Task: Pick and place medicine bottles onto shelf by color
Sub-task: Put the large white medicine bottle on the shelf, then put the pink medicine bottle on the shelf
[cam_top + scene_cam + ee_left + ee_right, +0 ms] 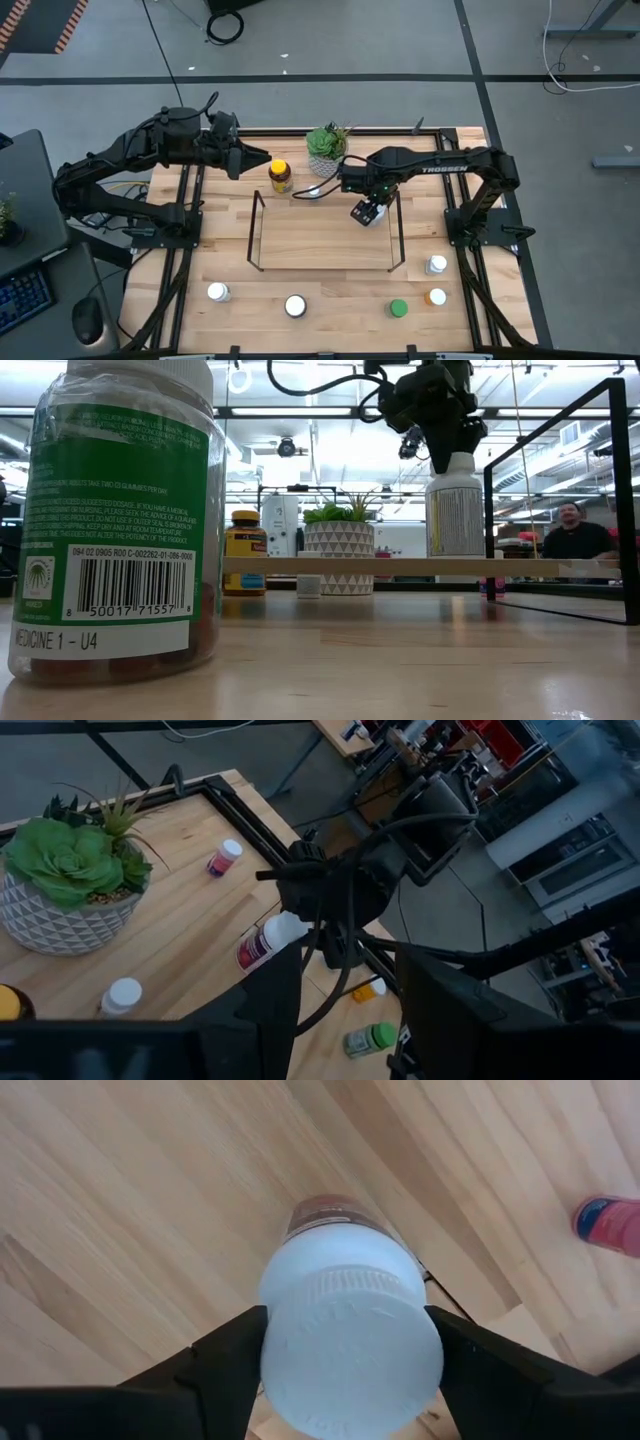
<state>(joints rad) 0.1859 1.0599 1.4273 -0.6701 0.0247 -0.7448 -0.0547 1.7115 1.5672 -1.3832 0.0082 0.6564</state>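
From above, the right gripper (368,211) holds a white bottle (366,212) over the far right corner of the thin black wire shelf (322,268) with its pale wooden floor. The left gripper (262,161) hovers near the surface's far edge, jaws part open, beside a round amber bottle (280,176).

At surface level, that white bottle (454,506) stands on the shelf board.

The right wrist camera shows the ribbed white cap (352,1348) between dark jaws touching both sides.
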